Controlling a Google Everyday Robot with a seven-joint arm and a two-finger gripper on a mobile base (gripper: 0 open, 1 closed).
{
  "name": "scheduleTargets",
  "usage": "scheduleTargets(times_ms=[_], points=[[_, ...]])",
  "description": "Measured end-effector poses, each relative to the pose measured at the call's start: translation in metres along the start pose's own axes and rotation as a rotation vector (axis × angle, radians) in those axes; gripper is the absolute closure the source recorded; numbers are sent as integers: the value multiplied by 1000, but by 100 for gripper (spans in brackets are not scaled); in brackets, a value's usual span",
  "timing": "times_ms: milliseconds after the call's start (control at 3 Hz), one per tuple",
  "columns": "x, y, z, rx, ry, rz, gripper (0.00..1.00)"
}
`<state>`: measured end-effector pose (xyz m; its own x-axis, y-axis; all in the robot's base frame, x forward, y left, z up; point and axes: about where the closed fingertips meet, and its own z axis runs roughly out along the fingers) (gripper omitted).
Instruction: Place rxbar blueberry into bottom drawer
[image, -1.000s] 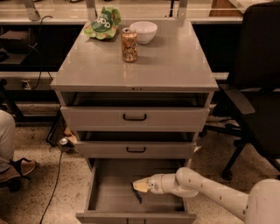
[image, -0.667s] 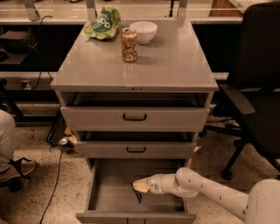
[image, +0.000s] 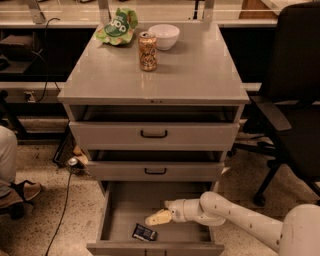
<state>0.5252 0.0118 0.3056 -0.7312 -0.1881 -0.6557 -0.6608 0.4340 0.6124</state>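
The rxbar blueberry (image: 144, 232), a small dark bar with pale lettering, lies flat on the grey floor of the bottom drawer (image: 125, 210), near its front edge. The drawer is pulled fully out. My gripper (image: 157, 218) reaches in from the right on its white arm and hovers just above and to the right of the bar. It is open, with nothing between its beige fingers.
The two upper drawers (image: 154, 134) are slightly ajar. On the cabinet top stand a tan soda can (image: 147, 51), a white bowl (image: 164, 36) and a green chip bag (image: 118, 26). A black office chair (image: 292, 100) is close on the right. A person's foot (image: 22, 195) and cables are on the left floor.
The dark bar, held under the gripper's tips before, now lies loose on the drawer floor. The gripper has let it go and stays almost where it was.
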Motion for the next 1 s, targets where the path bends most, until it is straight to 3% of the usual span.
scheduleTargets(times_ms=[333,1000], points=[[-4,2,-31,27,-46,-6,0],[-26,-12,-148,150,-211,-65,0]])
